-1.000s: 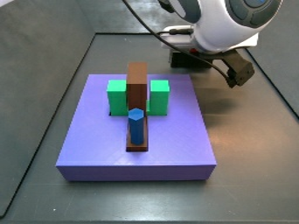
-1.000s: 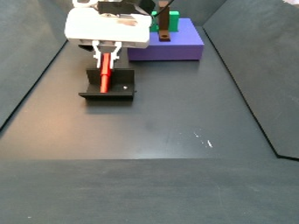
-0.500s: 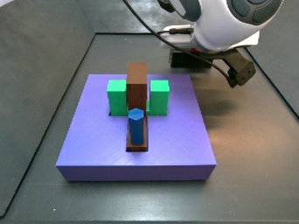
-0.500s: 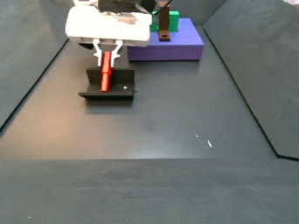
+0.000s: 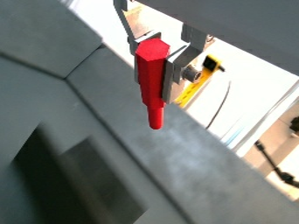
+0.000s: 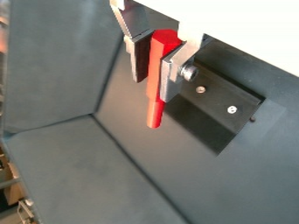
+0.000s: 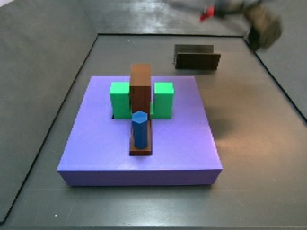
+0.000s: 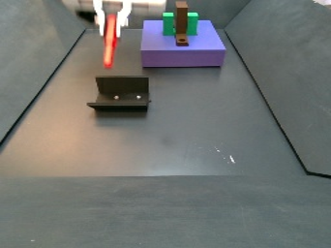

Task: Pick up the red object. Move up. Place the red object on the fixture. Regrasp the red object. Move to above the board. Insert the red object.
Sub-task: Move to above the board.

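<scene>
The red object (image 8: 110, 46) is a long red peg with a hexagonal top and a thinner lower tip. It hangs at a slant, with my gripper (image 8: 111, 17) shut on its upper part, well above the dark fixture (image 8: 120, 94). Both wrist views show the silver fingers (image 5: 187, 63) clamping the red object (image 5: 151, 77) from two sides, its tip free below. One of them has the red object (image 6: 156, 79) over the fixture (image 6: 219, 112). In a side view my gripper (image 7: 243, 13) is a blur near the top edge, beyond the fixture (image 7: 198, 58). The purple board (image 7: 168, 144) lies apart from both.
On the board stand two green blocks (image 7: 121, 100), a tall brown upright (image 7: 142, 85) and a blue hexagonal peg (image 7: 140, 128). The board (image 8: 195, 53) sits at the far end of the dark floor, beside the fixture. Dark walls enclose the floor.
My gripper has risen with the red object, lifting it from the fixture to well above it. In one side view the arm has moved up almost out of frame.
</scene>
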Controlling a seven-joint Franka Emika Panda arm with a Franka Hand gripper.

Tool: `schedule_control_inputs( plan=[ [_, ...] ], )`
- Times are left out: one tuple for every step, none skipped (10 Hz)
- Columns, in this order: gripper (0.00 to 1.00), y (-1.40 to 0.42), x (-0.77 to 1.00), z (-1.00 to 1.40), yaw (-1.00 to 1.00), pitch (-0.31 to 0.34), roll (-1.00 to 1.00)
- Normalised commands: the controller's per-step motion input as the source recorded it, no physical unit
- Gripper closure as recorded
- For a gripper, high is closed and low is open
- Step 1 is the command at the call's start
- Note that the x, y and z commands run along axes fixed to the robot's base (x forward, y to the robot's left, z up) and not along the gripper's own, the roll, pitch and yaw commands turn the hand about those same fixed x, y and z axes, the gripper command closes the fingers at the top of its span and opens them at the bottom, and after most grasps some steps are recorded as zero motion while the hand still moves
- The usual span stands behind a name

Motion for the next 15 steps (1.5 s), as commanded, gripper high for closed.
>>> schedule_control_inputs(
  plan=[
    [1.0,-0.01,0.0,1.4,-0.08,0.016,-0.09],
    [1.0,-0.01,-0.01,1.4,-0.06,0.061,-0.05],
    [1.0,-0.02,-0.02,1.4,-0.04,0.069,-0.04],
    [1.0,-0.02,-0.02,0.97,-0.01,0.081,-0.01],
    [1.0,-0.01,0.0,0.56,0.01,0.089,0.0],
    [1.0,-0.02,0.02,0.27,0.03,0.103,0.01],
    [1.0,-0.02,0.02,0.19,0.04,0.106,-0.01],
    [1.0,-1.4,-0.98,0.28,-0.06,0.136,-1.0],
    [1.0,-1.4,-0.99,0.26,-0.05,0.132,-1.0],
    [1.0,-1.4,-1.06,0.29,-0.04,0.112,-1.0],
    [1.0,-1.4,-1.08,0.26,-0.03,0.117,-1.0],
    [1.0,-1.4,-1.08,0.26,-0.02,0.118,-1.0],
    [1.0,-1.4,-1.1,0.25,-0.01,0.116,-1.0],
    [1.0,-0.66,-0.55,0.12,0.0,0.113,-1.0],
    [1.0,-0.2,-0.21,0.02,0.0,0.112,-1.0]
  ],
)
